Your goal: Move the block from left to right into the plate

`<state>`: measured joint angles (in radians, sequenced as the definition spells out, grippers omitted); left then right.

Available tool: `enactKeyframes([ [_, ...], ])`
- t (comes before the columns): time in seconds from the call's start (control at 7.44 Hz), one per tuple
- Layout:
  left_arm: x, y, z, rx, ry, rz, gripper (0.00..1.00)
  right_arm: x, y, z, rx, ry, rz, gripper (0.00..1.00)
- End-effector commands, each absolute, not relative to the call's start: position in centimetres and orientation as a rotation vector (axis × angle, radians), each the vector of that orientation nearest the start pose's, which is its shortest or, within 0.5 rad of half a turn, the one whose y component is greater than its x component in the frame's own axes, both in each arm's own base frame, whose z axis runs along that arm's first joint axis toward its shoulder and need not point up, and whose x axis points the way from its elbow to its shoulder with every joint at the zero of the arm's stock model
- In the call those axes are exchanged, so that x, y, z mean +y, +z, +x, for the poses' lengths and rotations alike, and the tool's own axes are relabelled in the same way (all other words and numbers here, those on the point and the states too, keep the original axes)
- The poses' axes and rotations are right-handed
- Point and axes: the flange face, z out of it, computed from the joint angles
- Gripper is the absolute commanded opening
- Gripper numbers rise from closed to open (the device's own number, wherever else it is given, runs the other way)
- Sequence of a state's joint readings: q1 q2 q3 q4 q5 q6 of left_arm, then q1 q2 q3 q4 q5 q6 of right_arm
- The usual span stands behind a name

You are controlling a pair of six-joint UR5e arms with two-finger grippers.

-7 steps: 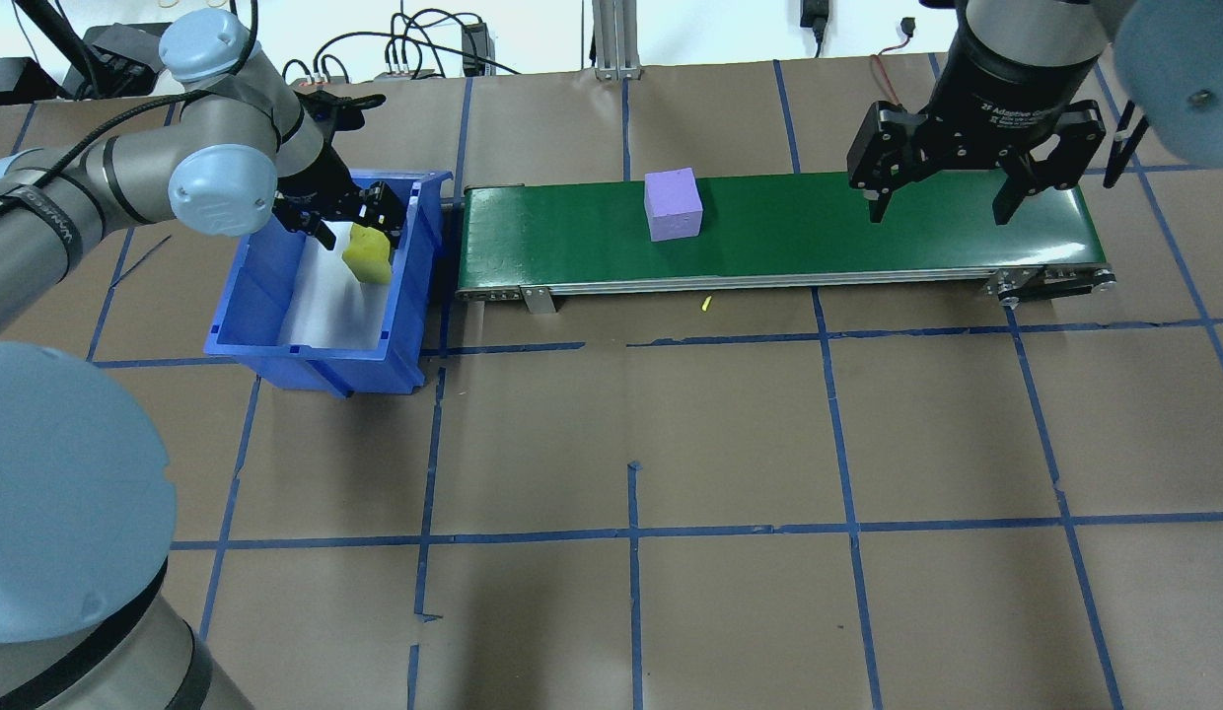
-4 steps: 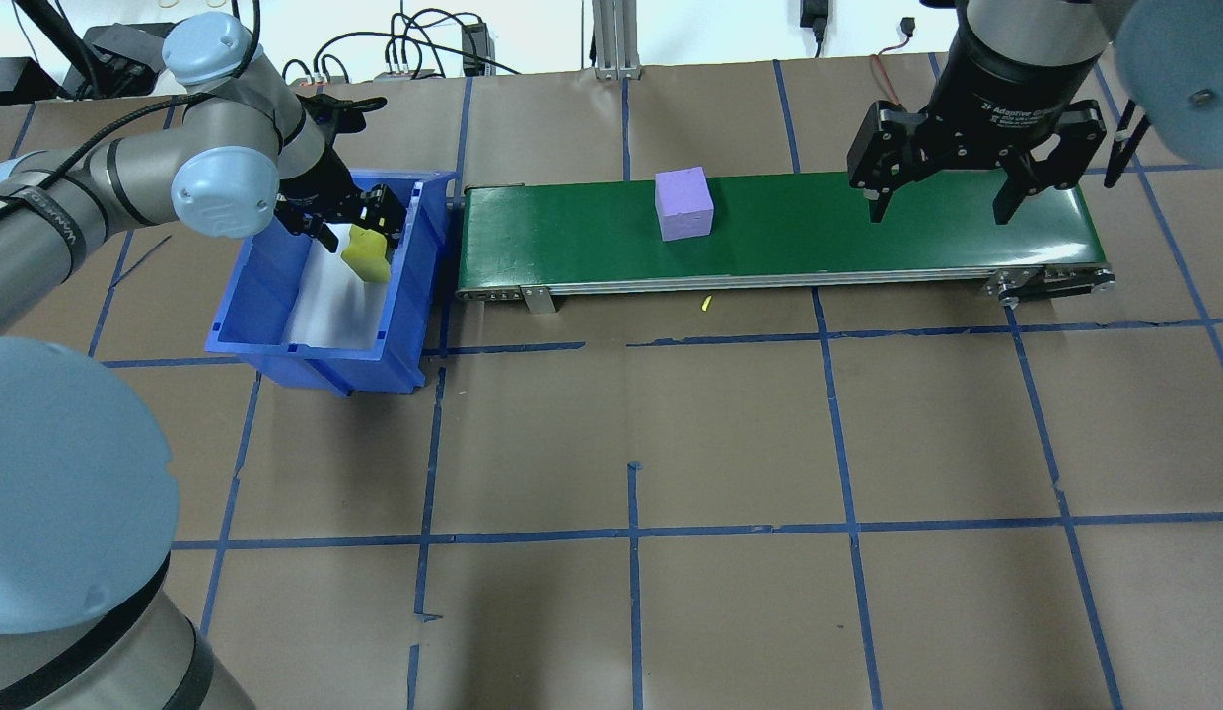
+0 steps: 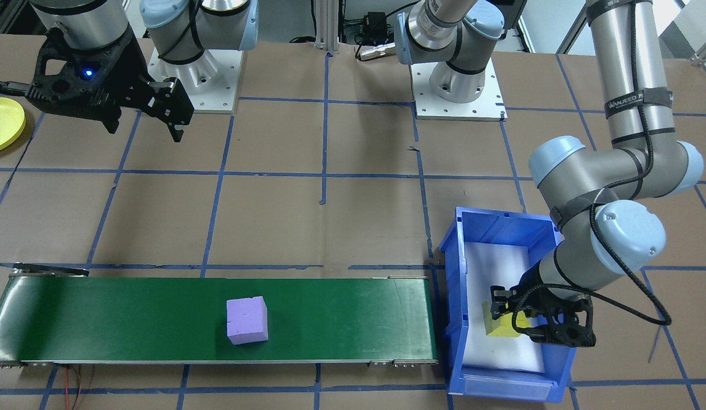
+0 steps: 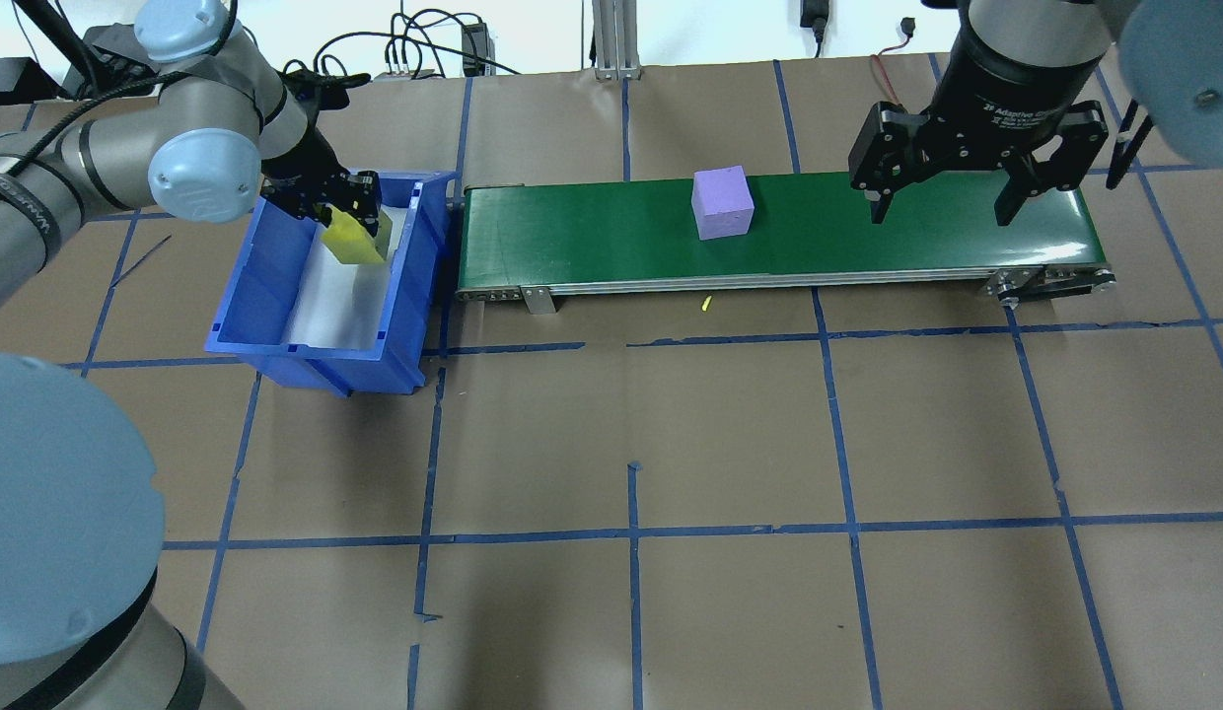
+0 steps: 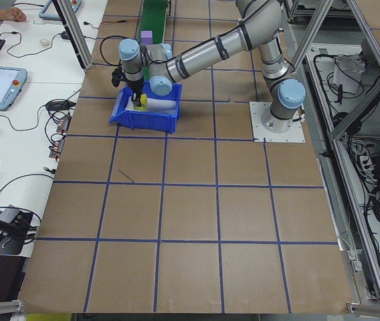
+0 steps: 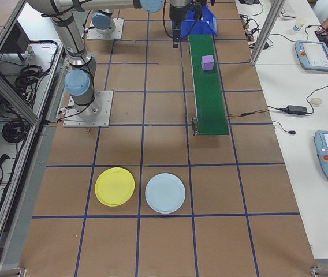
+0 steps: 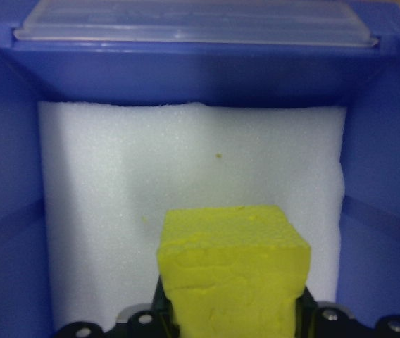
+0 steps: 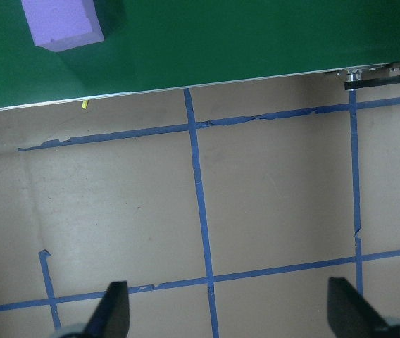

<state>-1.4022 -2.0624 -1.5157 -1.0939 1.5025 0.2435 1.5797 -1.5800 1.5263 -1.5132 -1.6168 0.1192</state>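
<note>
The yellow block (image 4: 350, 239) sits pinched in the left gripper (image 4: 343, 209), inside the blue bin (image 4: 276, 335). Lift clear, then place it on the green belt (image 4: 592, 237) at 3 o'clock (purple block (image 4: 722, 202) rides there). Right gripper (image 4: 935, 209) waits spread wide, empty; yellow plate (image 6: 115, 186) lies well apart.

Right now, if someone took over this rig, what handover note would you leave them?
Left pincer: shut on the yellow block, held inside the blue bin.
Right pincer: open, empty, hovering over the bare table beside the belt.
Purple block: on the green conveyor, short of the right pincer.
Yellow plate: empty, on the table beside a light-blue plate.
Done: one block on the belt. Left: no block in the plate yet.
</note>
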Motion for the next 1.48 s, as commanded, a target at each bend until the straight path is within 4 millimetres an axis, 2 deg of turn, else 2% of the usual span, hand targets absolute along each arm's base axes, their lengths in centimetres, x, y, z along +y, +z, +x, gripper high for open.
enactKeyframes([
  [0.0,-65.2,32.4,-2.9,3.197,-0.066,0.020,0.36,-48.6,50.9,13.3,3.183,0.003,0.176,1.00],
  [0.13,-64.2,34.3,-4.1,3.202,-0.057,-0.086,0.36,-48.6,50.9,13.3,3.183,0.003,0.176,1.00],
  [0.27,-63.3,36.2,-7.3,3.202,-0.085,-0.137,0.36,-48.6,50.9,13.3,3.183,0.003,0.176,1.00],
  [0.4,-62.9,37.5,-11.3,3.199,-0.134,-0.077,0.35,-48.6,50.8,13.2,3.183,0.005,0.178,1.00],
  [0.54,-63.2,38.0,-13.8,3.197,-0.148,-0.135,0.34,-48.7,50.8,13.1,3.184,0.008,0.181,1.00],
  [0.67,-62.9,36.8,-16.2,3.195,-0.119,-0.102,0.33,-48.7,50.8,13.1,3.185,0.005,0.171,1.00],
  [0.81,-63.5,35.4,-18.7,3.190,-0.134,-0.085,0.33,-48.9,50.7,13.0,3.187,0.001,0.157,1.00],
  [0.94,-64.2,33.4,-20.5,3.187,-0.160,-0.058,0.33,-49.3,50.1,12.8,3.184,0.013,0.158,1.00],
  [1.08,-64.7,31.7,-21.5,3.187,-0.158,-0.031,0.35,-49.7,49.6,13.0,3.172,0.038,0.172,1.00],
  [1.21,-64.9,30.5,-21.5,3.185,-0.146,-0.019,0.38,-50.5,48.2,12.8,3.186,0.074,0.160,1.00],
  [1.34,-65.8,28.9,-21.6,3.189,-0.186,-0.023,0.44,-51.9,45.9,12.7,3.191,0.140,0.165,1.00],
])
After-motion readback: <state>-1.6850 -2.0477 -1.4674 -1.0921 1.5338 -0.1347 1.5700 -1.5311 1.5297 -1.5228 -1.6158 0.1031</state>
